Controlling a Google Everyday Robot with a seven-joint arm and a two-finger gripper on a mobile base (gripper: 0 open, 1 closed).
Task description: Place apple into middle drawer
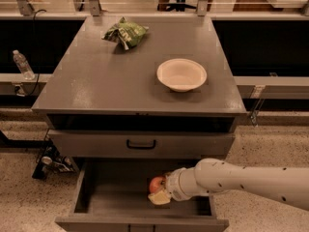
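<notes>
One view looks down on a grey cabinet. Its middle drawer [96, 197] is pulled out, low in the picture. A white arm [251, 180] comes in from the right and reaches into the drawer. At its end the tool [159, 192] is pinching the apple [156, 182], with one pale finger [159, 199] under it. The red apple is inside the drawer, near the middle. Above is a closed drawer front [96, 144] with a black handle. On the top surface [96, 81] sit a white bowl [181, 74] and a green snack bag [124, 33], well apart.
</notes>
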